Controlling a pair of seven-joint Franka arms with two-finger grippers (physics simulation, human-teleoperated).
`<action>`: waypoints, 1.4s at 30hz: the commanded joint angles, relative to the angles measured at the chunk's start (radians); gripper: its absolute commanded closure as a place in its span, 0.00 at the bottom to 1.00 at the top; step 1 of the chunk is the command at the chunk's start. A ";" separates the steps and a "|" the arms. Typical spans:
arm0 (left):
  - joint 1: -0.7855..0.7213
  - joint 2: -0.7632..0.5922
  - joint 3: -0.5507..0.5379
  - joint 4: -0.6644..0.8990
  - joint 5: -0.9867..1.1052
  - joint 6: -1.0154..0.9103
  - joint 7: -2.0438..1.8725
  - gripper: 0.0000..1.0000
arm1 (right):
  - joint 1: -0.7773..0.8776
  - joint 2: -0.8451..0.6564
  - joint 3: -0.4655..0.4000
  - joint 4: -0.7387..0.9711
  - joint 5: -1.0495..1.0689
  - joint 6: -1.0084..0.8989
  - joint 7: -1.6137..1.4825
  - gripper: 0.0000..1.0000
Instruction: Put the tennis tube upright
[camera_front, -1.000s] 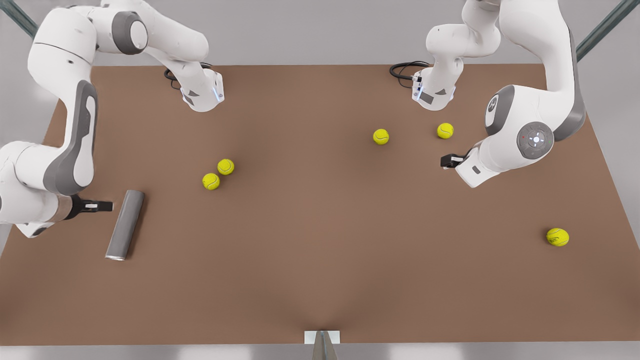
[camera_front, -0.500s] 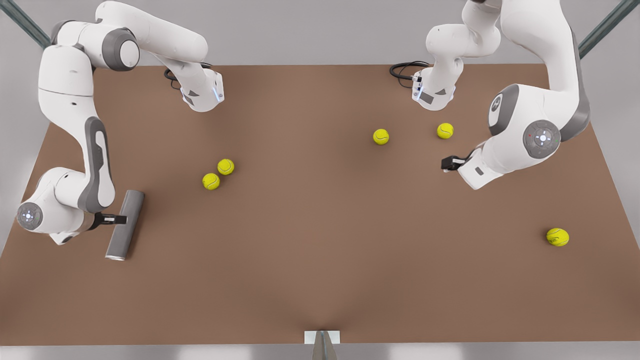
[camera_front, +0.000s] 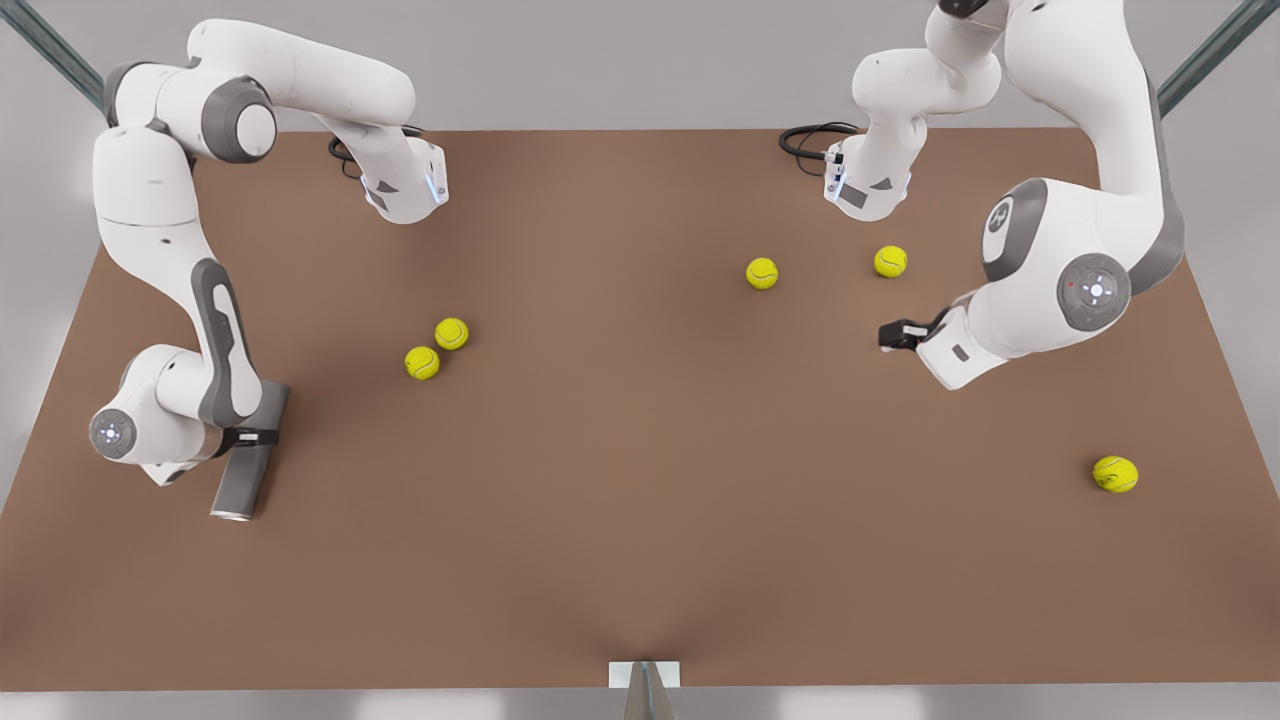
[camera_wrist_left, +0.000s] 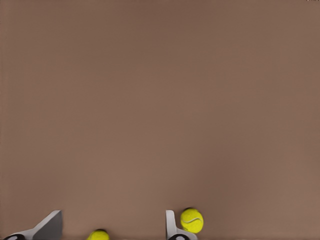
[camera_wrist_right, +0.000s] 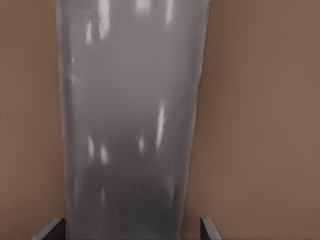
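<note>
One tennis tube (camera_front: 250, 448) lay on its side on the brown table (camera_front: 640, 560), close to the table's edge on the front view's left, its lighter-rimmed end toward the near edge. The right gripper (camera_front: 258, 437) sat across the tube's middle; in the right wrist view the grey tube (camera_wrist_right: 131, 120) ran between the two fingertips (camera_wrist_right: 51, 230), which stood spread on either side of it with a sliver of table showing at each flank, so the jaws were open around the tube rather than clamped on it.

Five yellow-green tennis balls were on the table. Two (camera_front: 451, 333) (camera_front: 421, 362) lay close together, apart from the tube toward the table's centre. Two more (camera_front: 762, 273) (camera_front: 890, 261) lay nearer the far edge on the front view's right. The fifth (camera_front: 1115, 474) was alone close to the edge on the front view's right.

The left gripper (camera_front: 893, 335) waited above the table near that far pair, its fingers (camera_wrist_left: 172, 226) parted and empty, with two balls (camera_wrist_left: 192, 220) (camera_wrist_left: 98, 234) in its wrist view.
</note>
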 joint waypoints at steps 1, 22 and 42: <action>0.001 -0.001 -0.002 0.001 0.008 -0.004 -0.024 0.00 | -0.003 0.004 0.001 -0.003 0.001 0.047 -0.033 0.00; -0.032 0.028 -0.016 0.007 0.118 -0.007 0.001 0.00 | 0.016 0.004 0.188 0.054 0.040 0.004 -0.425 0.42; -0.032 0.036 -0.014 0.013 0.118 -0.006 0.001 0.00 | 0.688 0.189 0.178 0.396 -0.318 0.144 -0.663 0.41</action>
